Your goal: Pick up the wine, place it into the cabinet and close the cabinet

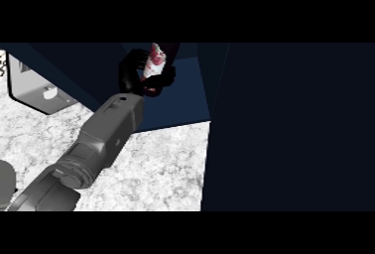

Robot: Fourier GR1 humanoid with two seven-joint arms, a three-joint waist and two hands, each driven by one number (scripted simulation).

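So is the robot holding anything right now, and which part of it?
Yes, one hand is curled round the wine bottle, gripping its lower body just below the label, inside the open cabinet.

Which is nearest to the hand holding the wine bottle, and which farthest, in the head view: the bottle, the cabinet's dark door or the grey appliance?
From the left hand:
1. Wine bottle, in its grasp.
2. Cabinet door, to the right.
3. Grey appliance, far left.

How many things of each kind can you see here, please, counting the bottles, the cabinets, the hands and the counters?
Wine bottle: 1
Cabinet: 1
Hand: 1
Counter: 1
Total: 4
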